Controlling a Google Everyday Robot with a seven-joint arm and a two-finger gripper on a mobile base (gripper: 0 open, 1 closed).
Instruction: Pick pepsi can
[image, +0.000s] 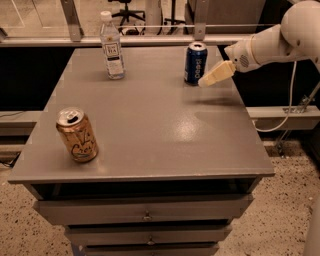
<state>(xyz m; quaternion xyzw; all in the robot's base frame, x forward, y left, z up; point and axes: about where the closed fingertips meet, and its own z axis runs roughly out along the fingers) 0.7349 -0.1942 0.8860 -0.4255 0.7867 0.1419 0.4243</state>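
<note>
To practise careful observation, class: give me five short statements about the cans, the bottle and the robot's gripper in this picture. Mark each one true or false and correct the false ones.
1. The pepsi can stands upright towards the far edge of the table. True.
2. The gripper hovers over the gold can. False: it is close beside the pepsi can, on the can's right in the picture.
3. The clear bottle has a white cap and stands upright. True.
4. The gold can sits between the bottle and the pepsi can. False: it is near the table's front left corner.
5. The pepsi can is lifted off the table. False: it rests on the tabletop.
</note>
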